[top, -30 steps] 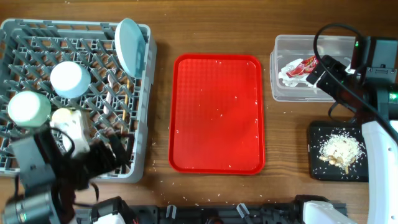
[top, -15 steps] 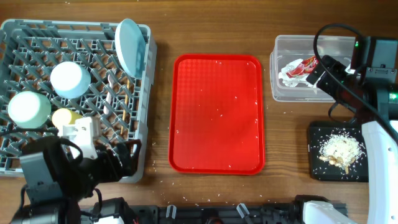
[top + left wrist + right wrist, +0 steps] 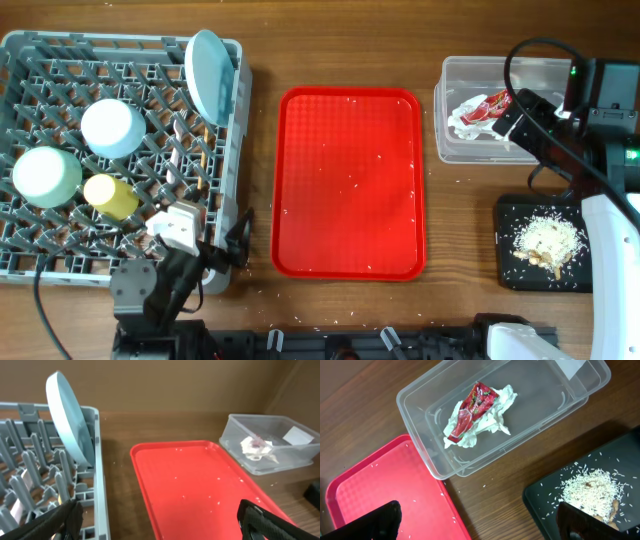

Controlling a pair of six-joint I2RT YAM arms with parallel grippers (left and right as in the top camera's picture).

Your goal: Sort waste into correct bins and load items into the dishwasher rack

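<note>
The grey dishwasher rack [image 3: 60, 60] holds the upright light-blue plate [image 3: 208, 72], the light-blue bowl [image 3: 112, 127], the pale-green dish [image 3: 46, 176], the yellow cup [image 3: 110, 196], a white fork [image 3: 180, 140] and a wooden stick [image 3: 205, 160]. My left gripper [image 3: 222, 255] is open and empty at the rack's front right corner; in the left wrist view [image 3: 160, 525] it spans the rack edge [image 3: 97, 460] and the red tray. The clear tub [image 3: 455, 150] holds the red wrapper [image 3: 483, 105] and white napkin [image 3: 465, 122]. Rice [image 3: 547, 240] lies on the black tray [image 3: 510, 215]. My right gripper [image 3: 522, 115] is open and empty above the tub [image 3: 420, 435].
The red serving tray [image 3: 350, 180] lies in the middle with stray rice grains on it. Rice grains are scattered on the wood along the front edge. The right arm and its cable reach over the tub's right side.
My left arm has drawn back from the yellow cup and moved right to the rack's front right corner. The cup now shows uncovered in the rack. The right arm has not moved.
</note>
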